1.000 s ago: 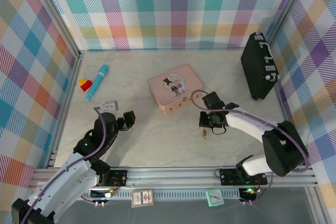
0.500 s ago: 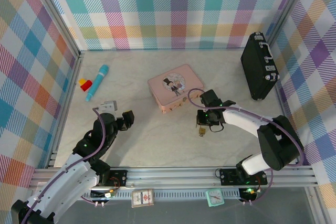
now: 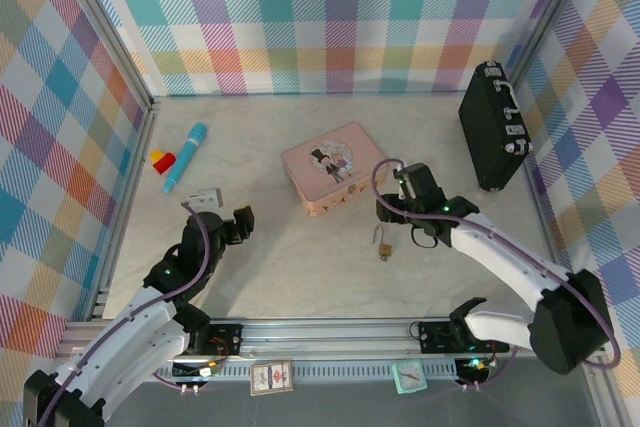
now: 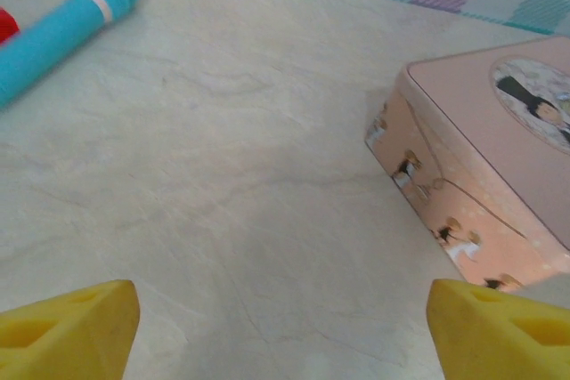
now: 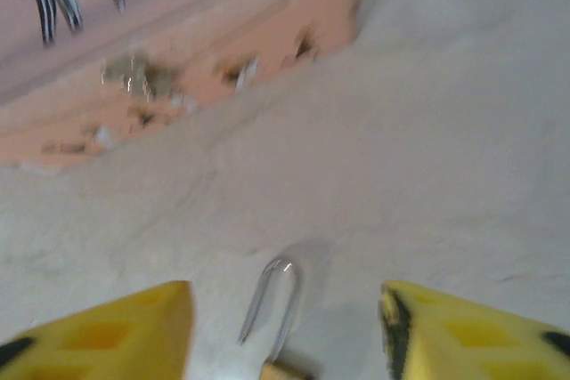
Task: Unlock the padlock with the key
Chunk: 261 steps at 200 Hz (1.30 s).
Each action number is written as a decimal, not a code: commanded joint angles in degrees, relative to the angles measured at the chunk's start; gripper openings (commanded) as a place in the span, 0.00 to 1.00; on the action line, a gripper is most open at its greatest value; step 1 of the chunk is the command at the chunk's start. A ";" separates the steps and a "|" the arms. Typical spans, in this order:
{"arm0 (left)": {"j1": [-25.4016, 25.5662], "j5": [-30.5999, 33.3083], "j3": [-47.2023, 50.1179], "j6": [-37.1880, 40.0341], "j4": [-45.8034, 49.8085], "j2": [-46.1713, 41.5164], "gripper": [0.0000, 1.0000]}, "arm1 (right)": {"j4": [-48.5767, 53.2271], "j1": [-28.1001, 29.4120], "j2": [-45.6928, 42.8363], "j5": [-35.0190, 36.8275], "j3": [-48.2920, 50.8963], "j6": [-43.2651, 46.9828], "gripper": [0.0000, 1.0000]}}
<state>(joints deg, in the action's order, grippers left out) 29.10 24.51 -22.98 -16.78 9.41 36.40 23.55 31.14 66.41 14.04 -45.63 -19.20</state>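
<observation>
The small brass padlock (image 3: 384, 249) lies on the pale table in front of the pink tin. Its thin silvery shackle (image 5: 283, 266) points toward the tin, and one leg stands free of the body (image 5: 287, 369). My right gripper (image 3: 399, 219) hovers just right of and above the padlock. In the right wrist view this gripper (image 5: 285, 318) is open, with a yellow finger (image 5: 116, 335) on either side of the shackle and touching nothing. The key is hidden. My left gripper (image 3: 236, 224) (image 4: 285, 327) hangs open and empty over bare table at the left.
The pink illustrated tin (image 3: 333, 169) (image 4: 481, 175) (image 5: 160, 60) sits mid-table behind the padlock. A blue marker (image 3: 186, 156) (image 4: 62, 28) and a red-and-yellow block (image 3: 162, 159) lie at the far left. A black case (image 3: 493, 127) leans on the right wall.
My right gripper opened, let go of the padlock and drew back up. The padlock now lies alone on the table. The left gripper opened slightly wider.
</observation>
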 commanded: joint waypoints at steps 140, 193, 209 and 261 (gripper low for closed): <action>-14.63 4.30 -2.25 20.38 -47.14 44.31 1.00 | -67.57 -19.46 13.83 16.71 22.99 22.43 0.99; -20.15 -8.26 3.03 20.48 -64.09 52.10 1.00 | -74.52 -28.30 17.15 -2.28 25.93 16.50 0.99; -20.56 -7.62 1.92 20.03 -64.38 54.41 1.00 | -75.25 -28.37 19.39 -4.86 25.49 17.44 0.99; -22.29 -5.62 0.48 16.77 -61.13 54.21 1.00 | -72.39 -29.54 21.29 -6.06 22.96 16.66 0.99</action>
<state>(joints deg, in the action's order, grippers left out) 7.35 18.09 -21.61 2.07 -49.74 90.43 -47.75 2.15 88.03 10.72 -21.08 -1.48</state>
